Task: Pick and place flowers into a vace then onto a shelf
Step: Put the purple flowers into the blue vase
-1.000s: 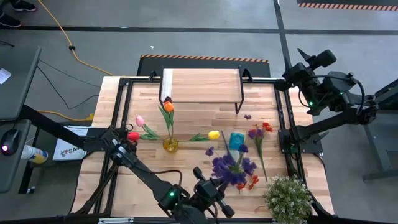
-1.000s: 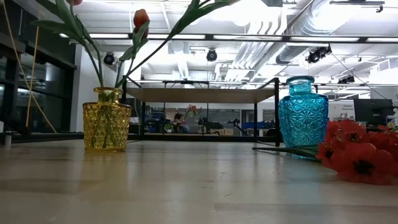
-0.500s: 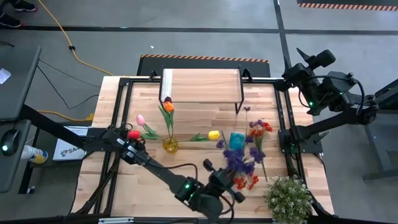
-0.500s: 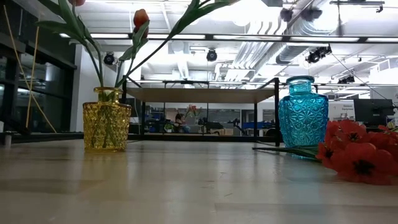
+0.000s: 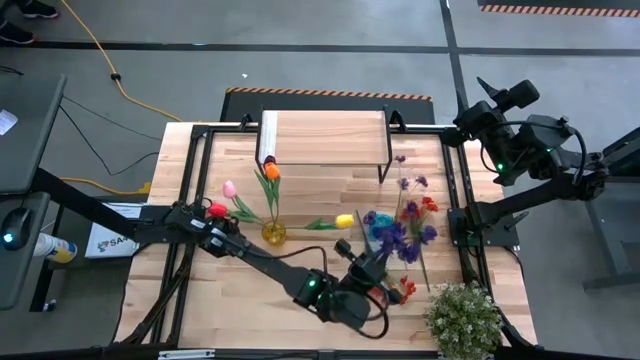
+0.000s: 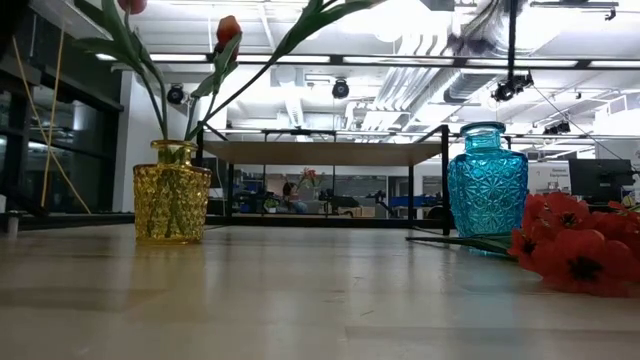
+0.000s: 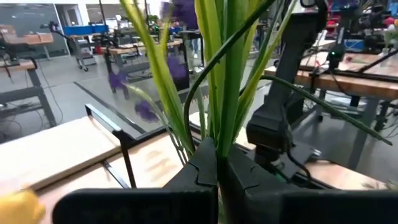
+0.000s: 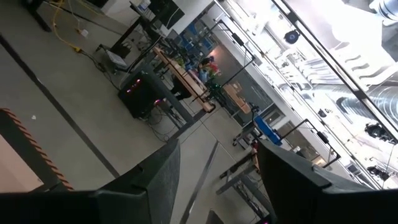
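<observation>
My left gripper [image 5: 368,266] is shut on a purple spray of flowers [image 5: 402,236], held above the table over the blue vase [image 5: 378,221] [image 6: 487,192]. A yellow vase [image 5: 273,233] [image 6: 172,190] holds orange, pink, red and yellow tulips by their stems. Red sprays [image 5: 427,205] [image 6: 570,245] lie on the table right of the blue vase. The shelf [image 5: 325,138] stands on its black legs at the far edge. My right gripper [image 8: 214,180] is open, up beyond the table's far right corner, with nothing between its fingers. My left gripper pinches the bunched green stems [image 7: 217,152] of the purple spray between its two shut fingers [image 7: 202,165], below the leaves. The fingers come level from the table's near left and lie across the stems. The spray is lifted clear, its blooms leaning toward the far right.
A bushy potted plant [image 5: 462,318] stands at the near right corner. More red blossoms [image 5: 403,290] lie on the table just right of my left gripper. Bare wood lies between the two vases and along the near left.
My left gripper has gone toward the table's right and far edges and a little down, rolling as it went. The purple spray has come with it, from near the table's front edge to over the blue vase, its blooms now reaching toward the shelf's right end.
</observation>
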Controlling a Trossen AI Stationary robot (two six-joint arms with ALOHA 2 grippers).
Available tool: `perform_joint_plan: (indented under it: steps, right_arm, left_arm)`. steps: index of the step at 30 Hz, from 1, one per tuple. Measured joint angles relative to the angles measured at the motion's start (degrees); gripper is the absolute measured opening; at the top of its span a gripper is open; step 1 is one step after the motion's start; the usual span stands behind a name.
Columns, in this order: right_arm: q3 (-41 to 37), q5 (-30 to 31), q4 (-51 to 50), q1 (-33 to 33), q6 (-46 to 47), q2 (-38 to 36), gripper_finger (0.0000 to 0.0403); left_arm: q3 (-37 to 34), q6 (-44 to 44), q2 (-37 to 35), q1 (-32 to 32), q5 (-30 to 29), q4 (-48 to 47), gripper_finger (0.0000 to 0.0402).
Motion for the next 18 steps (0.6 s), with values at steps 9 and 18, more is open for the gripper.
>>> perform_joint_plan:
  steps: [9, 18]
  right_arm:
    - [0.0, 0.1, -0.4, 0.0, 0.0, 0.0, 0.0204]
    - [0.0, 8.9, -1.6, 0.2, 0.7, 0.0, 0.0204]
  left_arm:
    - [0.0, 2.1, 0.0, 1.3, 1.4, 0.2, 0.0032]
    - [0.0, 8.3, 0.0, -0.7, -3.5, 4.4, 0.0032]
